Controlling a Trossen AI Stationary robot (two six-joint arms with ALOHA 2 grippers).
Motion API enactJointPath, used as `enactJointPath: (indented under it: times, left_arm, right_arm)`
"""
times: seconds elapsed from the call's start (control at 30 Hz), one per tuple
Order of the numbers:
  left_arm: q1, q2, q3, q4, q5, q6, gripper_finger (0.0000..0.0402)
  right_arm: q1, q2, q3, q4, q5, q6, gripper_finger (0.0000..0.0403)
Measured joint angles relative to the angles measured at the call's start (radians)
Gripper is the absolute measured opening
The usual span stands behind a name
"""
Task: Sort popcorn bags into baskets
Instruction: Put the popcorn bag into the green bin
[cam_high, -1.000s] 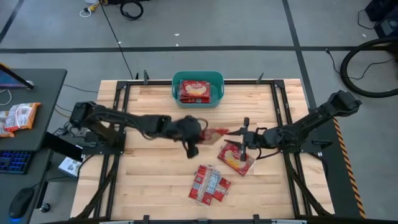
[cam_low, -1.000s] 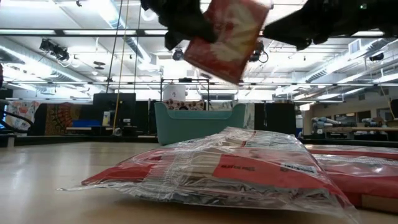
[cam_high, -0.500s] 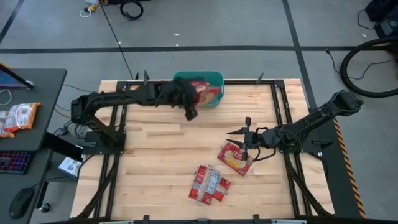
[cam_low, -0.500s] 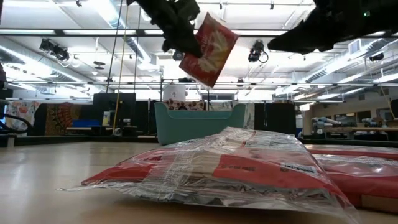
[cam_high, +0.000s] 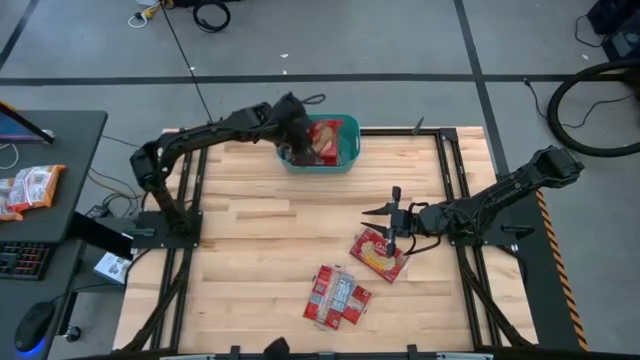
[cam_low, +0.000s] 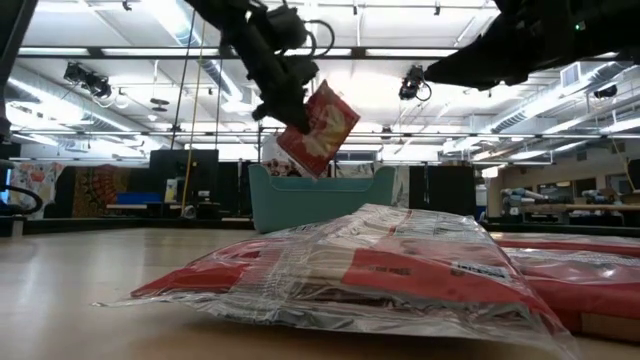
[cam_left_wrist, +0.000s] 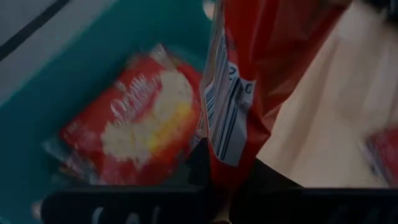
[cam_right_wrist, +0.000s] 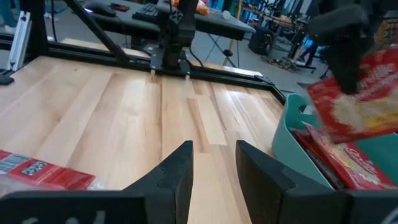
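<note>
My left gripper (cam_high: 298, 138) is shut on a red popcorn bag (cam_low: 318, 128) over the teal basket (cam_high: 352, 138) at the table's far edge. Another popcorn bag (cam_left_wrist: 137, 118) lies flat in the basket. My right gripper (cam_high: 385, 222) is open and empty, right of the table's centre, just on the far side of a popcorn bag (cam_high: 378, 252) lying flat on the wood. A pile of red packets in clear wrap (cam_high: 337, 296) lies near the table's near edge. My left gripper pinches the bag by one end (cam_left_wrist: 219, 168) between its two fingers. The fingers come from above and from the table's left (cam_low: 287, 100). The bag hangs tilted below them, lifted clear, just above the basket's rim (cam_low: 320, 170).
A dark metal frame (cam_high: 450, 180) runs along the table's edges. A desk on the left holds orange-white packets (cam_high: 30, 187) and a keyboard (cam_high: 20, 258). Bare wood lies between the basket and the loose bags.
My left gripper has carried the red bag from the table's centre toward the far edge, and now holds it over the basket. The bag has come lower and hangs more steeply. My right gripper has kept still.
</note>
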Motion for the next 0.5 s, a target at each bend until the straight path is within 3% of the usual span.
enactJointPath:
  times: [0.23,0.5]
  left_arm:
    - [0.064,0.030,0.000,0.012,0.042,0.141,0.0031]
    - [0.117,0.030,0.036,0.009,0.072,0.168,0.0027]
  right_arm:
    - [0.000,0.000,0.000,0.000,-0.001,0.003,0.0126]
    - [-0.004,0.000,0.000,0.000,-0.001,-0.005,0.0126]
